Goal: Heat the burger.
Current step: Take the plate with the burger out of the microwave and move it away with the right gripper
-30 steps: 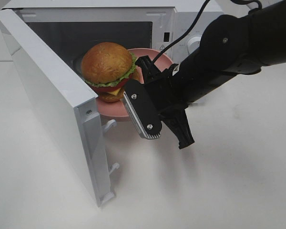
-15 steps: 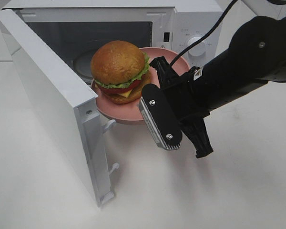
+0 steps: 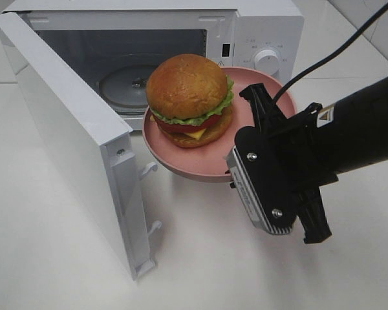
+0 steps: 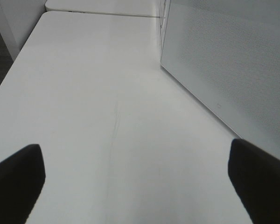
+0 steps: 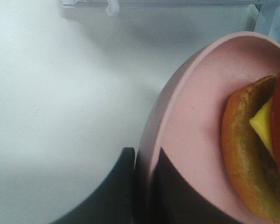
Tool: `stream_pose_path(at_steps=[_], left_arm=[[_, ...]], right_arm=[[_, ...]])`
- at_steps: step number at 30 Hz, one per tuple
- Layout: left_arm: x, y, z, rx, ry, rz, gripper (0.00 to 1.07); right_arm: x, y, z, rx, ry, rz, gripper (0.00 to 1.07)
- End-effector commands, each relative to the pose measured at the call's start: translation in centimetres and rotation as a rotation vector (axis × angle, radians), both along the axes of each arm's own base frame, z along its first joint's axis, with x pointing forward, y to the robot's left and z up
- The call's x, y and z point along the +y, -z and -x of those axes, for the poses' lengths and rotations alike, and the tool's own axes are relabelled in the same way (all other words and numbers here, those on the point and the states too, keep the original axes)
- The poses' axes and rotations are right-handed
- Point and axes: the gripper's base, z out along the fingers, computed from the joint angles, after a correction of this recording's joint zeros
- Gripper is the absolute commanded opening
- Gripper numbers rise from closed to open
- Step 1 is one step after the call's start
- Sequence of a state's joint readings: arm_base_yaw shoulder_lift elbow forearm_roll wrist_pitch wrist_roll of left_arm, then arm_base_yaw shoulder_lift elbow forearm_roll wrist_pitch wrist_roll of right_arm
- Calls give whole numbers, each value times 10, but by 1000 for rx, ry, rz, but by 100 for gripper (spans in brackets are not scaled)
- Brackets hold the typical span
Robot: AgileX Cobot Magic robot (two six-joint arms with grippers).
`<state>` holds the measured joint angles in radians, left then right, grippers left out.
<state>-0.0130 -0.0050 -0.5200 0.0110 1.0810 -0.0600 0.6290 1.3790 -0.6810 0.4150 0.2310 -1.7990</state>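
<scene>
Right hand (image 3: 262,126), at centre right of the exterior view, is clamped on the rim of the pink plate (image 3: 181,155), one finger (image 5: 116,186) under the rim and the other on top. On the left of that plate sits the burger (image 3: 190,98), held above the white counter (image 3: 64,258) just in front of the open microwave (image 3: 258,32), whose door (image 3: 71,135) swings out at left. Left hand (image 4: 140,182) hangs open over bare counter beside the door.

A white tabletop (image 3: 64,258) fills the scene under soft, even light. At 12 o'clock stands a white microwave (image 3: 258,32), door (image 3: 64,129) open.
</scene>
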Motion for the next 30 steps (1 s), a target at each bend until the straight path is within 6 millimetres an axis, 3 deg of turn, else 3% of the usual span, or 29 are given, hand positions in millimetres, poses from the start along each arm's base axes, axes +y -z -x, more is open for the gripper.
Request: stream_pose_path(at_steps=[1,17,30], left_arm=[[0,0,2,-28,-2,4,101],[0,0,2,-28,-2,4,101],[0,0,2,-28,-2,4,101]], right_arm=[[-6,-11,6,-72,32,-53,0],[-40,-11,51,-69,111,-118,0],[-58,-21,71,-43,208,-167,0]])
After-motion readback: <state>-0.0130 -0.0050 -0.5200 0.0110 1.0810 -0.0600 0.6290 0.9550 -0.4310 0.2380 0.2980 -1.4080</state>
